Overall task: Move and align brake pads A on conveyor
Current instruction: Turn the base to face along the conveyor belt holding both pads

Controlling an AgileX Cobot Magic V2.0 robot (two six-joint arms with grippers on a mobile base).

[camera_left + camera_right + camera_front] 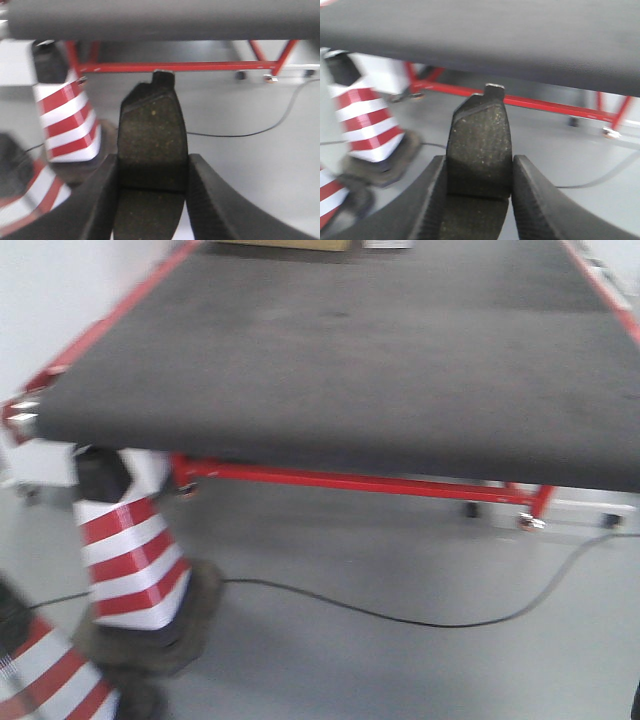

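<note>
My left gripper point(152, 172) is shut on a dark grey-brown brake pad point(152, 135), which sticks out ahead of the jaws with its groove between the fingers. My right gripper point(479, 172) is shut on a second brake pad point(480, 140) in the same way. Both pads hang over the grey floor, short of and below the front edge of the charcoal conveyor belt point(350, 360), which also shows in the left wrist view point(160, 20) and the right wrist view point(520, 40). No pads lie on the visible belt. Neither gripper shows in the front view.
A red-and-white cone point(130, 560) on a dark base stands on the floor at the belt's front left corner, and a second one point(45, 680) is at the lower left. The red frame point(350, 482) runs under the belt. A black cable point(400, 615) lies across the floor.
</note>
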